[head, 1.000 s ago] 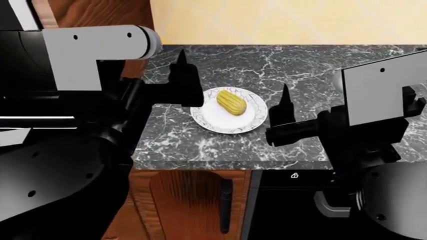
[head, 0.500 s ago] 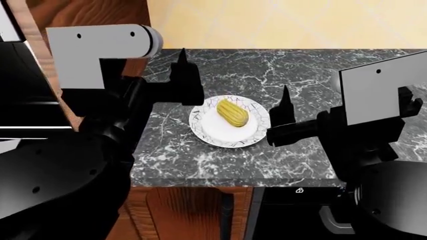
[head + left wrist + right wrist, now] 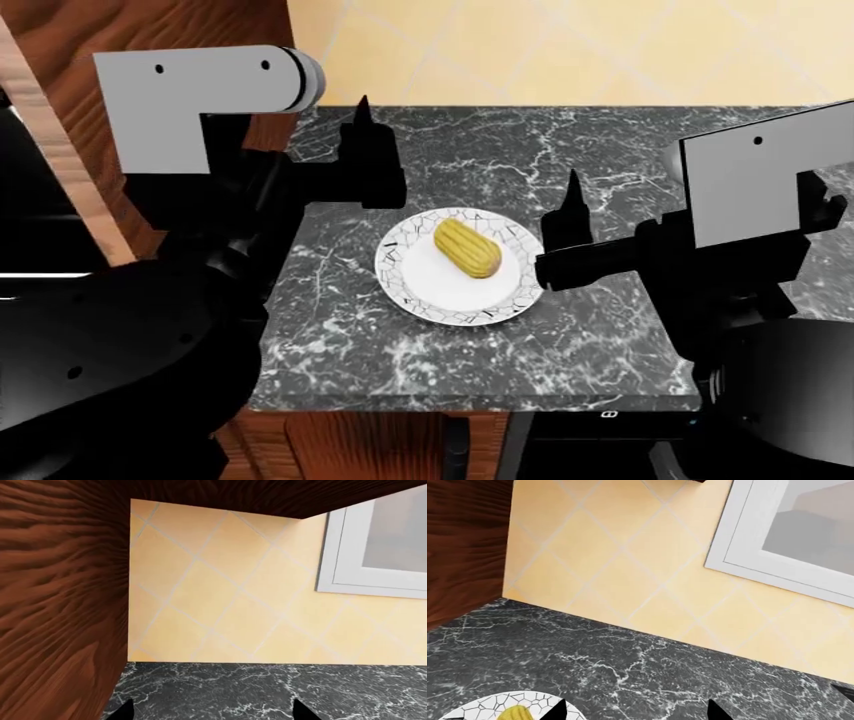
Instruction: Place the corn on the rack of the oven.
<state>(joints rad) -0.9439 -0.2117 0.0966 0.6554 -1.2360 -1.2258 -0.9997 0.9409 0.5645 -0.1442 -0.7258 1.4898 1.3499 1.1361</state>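
At the far left of the head view stands a brown wooden cabinet side [image 3: 80, 150], with the dark marble desk [image 3: 601, 170] running beside it up to a yellow tiled wall [image 3: 561, 50]. The left end effector [image 3: 367, 150] hovers over the desk near the cabinet, just off the plate's upper left edge and not touching it. In the left wrist view two dark fingertips [image 3: 127, 711] stand well apart with only bare marble between them, so it is spread wide and holds nothing.

At the middle lies a round white plate [image 3: 427, 285] with a crackle-patterned rim, and the corn [image 3: 467, 249] rests on it, lying at a slant, toward the plate's far side.

Just right of the plate sits the right end effector [image 3: 574, 235], close to the rim. Its wrist view shows its fingertips [image 3: 557, 711] parted wide and empty, with the plate's edge and one end of the corn beside one tip. A white-framed window [image 3: 760, 545] is set in the tiled wall.
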